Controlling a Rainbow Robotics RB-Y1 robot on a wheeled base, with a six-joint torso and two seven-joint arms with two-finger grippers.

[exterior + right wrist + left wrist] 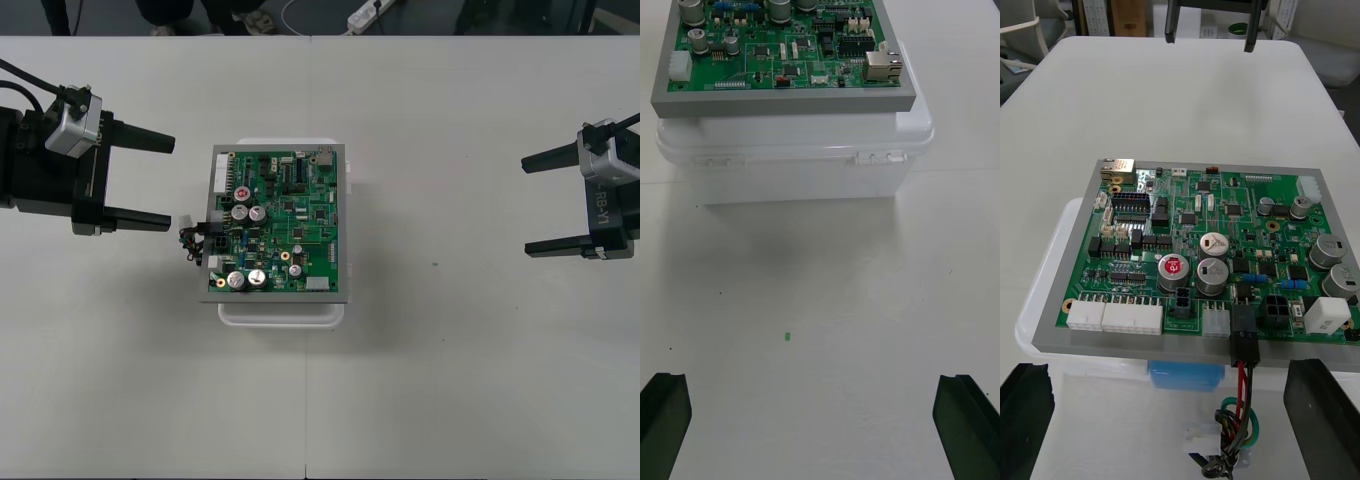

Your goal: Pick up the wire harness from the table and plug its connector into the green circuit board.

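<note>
The green circuit board [280,222] lies on its white base [282,312] in the middle of the table. The harness's black plug [1244,337] sits in a connector on the board's left edge. Its red, black and green wires [1236,420] hang off that edge into a small tangle [192,243] beside the base. My left gripper [168,183] is open just left of the board, level with the harness, its fingertips just short of the wires. My right gripper [527,206] stands open at the far right, well away from the board [782,52].
The pale table [450,380] stretches wide around the base on all sides. A white power strip [365,15] and cables lie on the dark floor beyond the far edge. A tiny green speck [787,336] lies on the table between the right gripper and the base [790,157].
</note>
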